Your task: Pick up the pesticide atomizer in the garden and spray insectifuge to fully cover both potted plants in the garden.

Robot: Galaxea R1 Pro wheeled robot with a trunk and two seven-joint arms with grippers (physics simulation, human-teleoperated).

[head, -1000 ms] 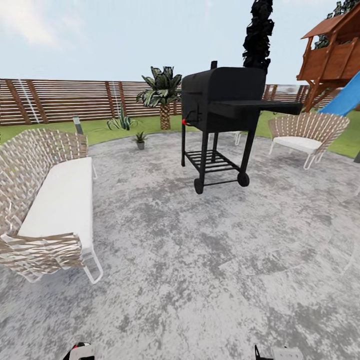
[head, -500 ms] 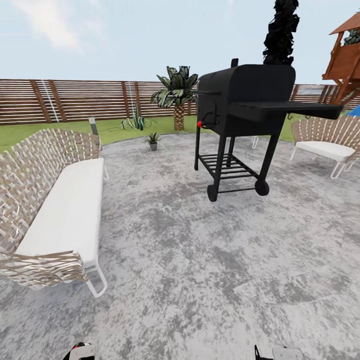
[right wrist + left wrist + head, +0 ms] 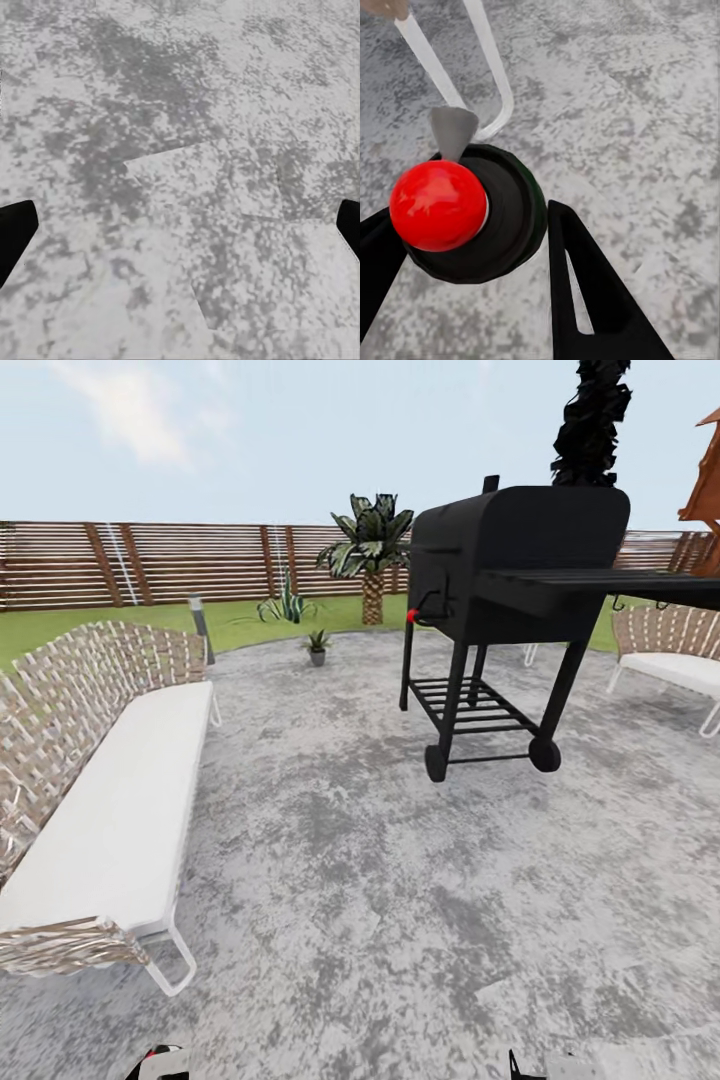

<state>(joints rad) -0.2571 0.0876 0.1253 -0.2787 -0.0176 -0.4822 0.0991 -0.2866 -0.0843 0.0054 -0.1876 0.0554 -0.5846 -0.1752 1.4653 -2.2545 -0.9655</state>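
- In the left wrist view the left tool (image 3: 465, 247) gripped the atomizer (image 3: 472, 214), seen from above: a red ball top and a dark round body sat between the two black fingers (image 3: 592, 292).
- Beyond the atomizer in that view lay mottled grey paving and a white bent tube, the sofa's leg (image 3: 484, 71).
- In the right wrist view the right tool (image 3: 180, 232) was spread wide with nothing between its tips; the dark fingertips (image 3: 15, 232) showed at the frame's two edges over the patio.
- In the head view the patio (image 3: 400, 880) filled the lower frame.
- A woven sofa (image 3: 100, 800) with a white cushion stood at the left.
- A black grill (image 3: 500, 590) on a wheeled stand stood right of centre, a red knob on its side.
- One potted plant (image 3: 317, 646) sat at the patio's far edge, upper centre, well apart from the grill and the sofa.
- Behind it grew a spiky clump (image 3: 287, 605) and a palm (image 3: 371, 555), in front of the slatted fence (image 3: 150, 563).
- A grey lamp post (image 3: 201, 625) stood beside the sofa's far end.
- A woven chair (image 3: 675, 660) showed at the right edge.
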